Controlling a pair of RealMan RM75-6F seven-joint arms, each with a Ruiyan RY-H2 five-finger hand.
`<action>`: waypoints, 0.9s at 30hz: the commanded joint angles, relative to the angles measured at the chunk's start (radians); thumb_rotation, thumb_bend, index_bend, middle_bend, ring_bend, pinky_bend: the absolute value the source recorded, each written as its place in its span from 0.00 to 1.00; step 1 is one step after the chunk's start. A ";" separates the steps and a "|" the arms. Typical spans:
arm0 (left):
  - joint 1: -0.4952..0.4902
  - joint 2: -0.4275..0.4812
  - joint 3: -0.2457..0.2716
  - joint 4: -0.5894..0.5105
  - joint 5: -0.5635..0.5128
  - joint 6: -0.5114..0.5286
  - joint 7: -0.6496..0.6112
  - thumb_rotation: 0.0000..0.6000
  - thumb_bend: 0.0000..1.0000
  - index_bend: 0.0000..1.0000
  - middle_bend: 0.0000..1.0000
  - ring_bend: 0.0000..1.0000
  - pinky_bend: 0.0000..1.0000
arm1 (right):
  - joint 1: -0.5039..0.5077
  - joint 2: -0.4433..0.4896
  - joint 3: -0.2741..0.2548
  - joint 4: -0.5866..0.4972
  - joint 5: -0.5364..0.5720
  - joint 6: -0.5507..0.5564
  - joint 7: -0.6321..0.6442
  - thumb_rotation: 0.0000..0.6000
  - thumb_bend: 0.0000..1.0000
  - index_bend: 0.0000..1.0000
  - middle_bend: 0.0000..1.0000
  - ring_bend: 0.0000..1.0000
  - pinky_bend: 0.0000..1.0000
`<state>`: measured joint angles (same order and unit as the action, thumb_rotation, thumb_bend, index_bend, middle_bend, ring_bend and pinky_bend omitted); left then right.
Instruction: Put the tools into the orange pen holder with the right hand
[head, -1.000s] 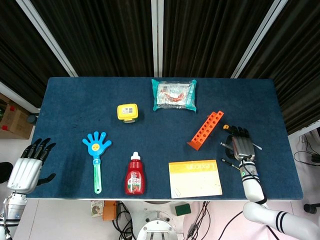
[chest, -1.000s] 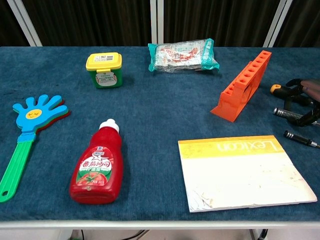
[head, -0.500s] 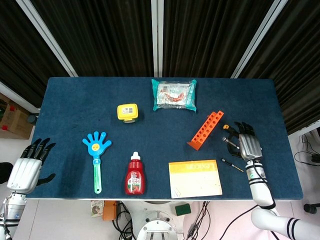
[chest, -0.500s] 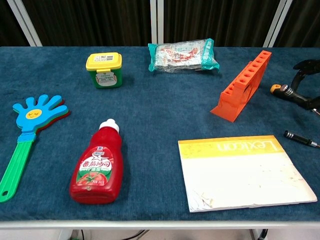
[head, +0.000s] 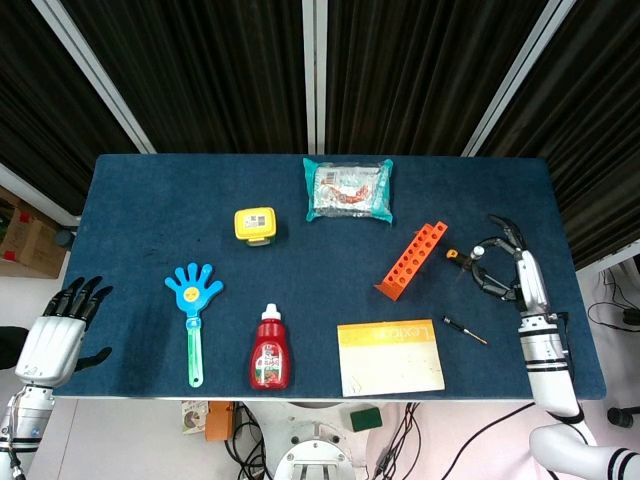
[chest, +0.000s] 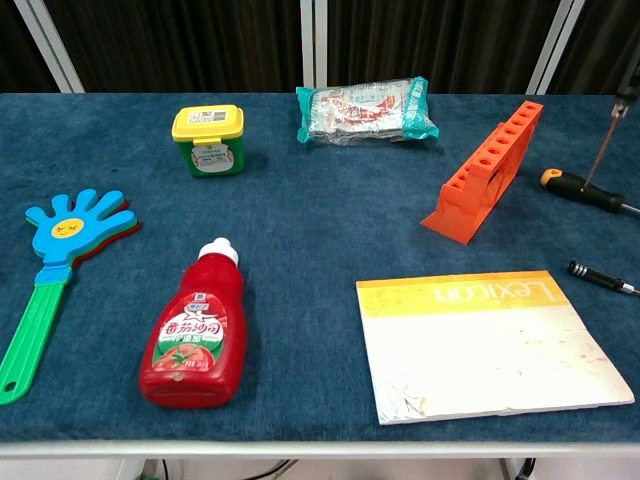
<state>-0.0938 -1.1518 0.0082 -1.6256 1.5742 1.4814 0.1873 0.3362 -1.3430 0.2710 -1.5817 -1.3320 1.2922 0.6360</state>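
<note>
**Right hand lifting a slim tool beside the orange pen holder**

The right hand (head: 515, 268) is hovering above the right part of the blue table (head: 140, 200), just right of the orange pen holder (head: 411, 260); its fingers (head: 487, 285) are curling toward the thumb in a loose ring, and they are pinching a thin metal-shafted tool (chest: 605, 140), which in the chest view is hanging tilted with its tip pointing down toward the cloth; the rest of the fingers are standing apart above it. The pen holder is lying as a slanted orange block with a row of round holes, running from near-left to far-right. An orange-and-black screwdriver (chest: 580, 190) is lying on the table between the holder and the hand, and a small black tool (head: 465, 330) is resting nearer, just right of the yellow-and-white Lexicon book (head: 391, 356).

The left hand (head: 58, 335) is hanging off the near-left corner of the table, holding nothing, its fingers straight and slightly spread.

Right of that hand, a ketchup bottle (head: 270, 350) is lying flat, a blue hand clapper (head: 192, 305) is lying beside it, a yellow-lidded tub (head: 255, 224) is standing farther back, and a teal snack packet (head: 348, 189) is sitting at the far middle.
</note>
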 joint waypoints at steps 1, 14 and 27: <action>0.000 0.000 0.002 0.000 0.005 0.001 0.000 1.00 0.05 0.15 0.07 0.03 0.18 | 0.003 0.011 0.050 -0.004 -0.051 0.033 0.113 1.00 0.41 0.68 0.10 0.00 0.00; -0.003 0.004 -0.002 0.002 -0.006 -0.005 -0.012 1.00 0.05 0.15 0.07 0.03 0.18 | 0.066 -0.026 0.043 -0.004 -0.078 -0.027 0.227 1.00 0.41 0.67 0.10 0.00 0.00; 0.006 0.007 0.003 0.002 0.009 0.014 -0.017 1.00 0.05 0.15 0.07 0.03 0.18 | 0.093 -0.067 0.016 0.031 -0.063 -0.069 0.222 1.00 0.41 0.67 0.10 0.00 0.00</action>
<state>-0.0879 -1.1452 0.0111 -1.6234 1.5833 1.4954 0.1699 0.4286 -1.4093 0.2883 -1.5518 -1.3949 1.2242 0.8573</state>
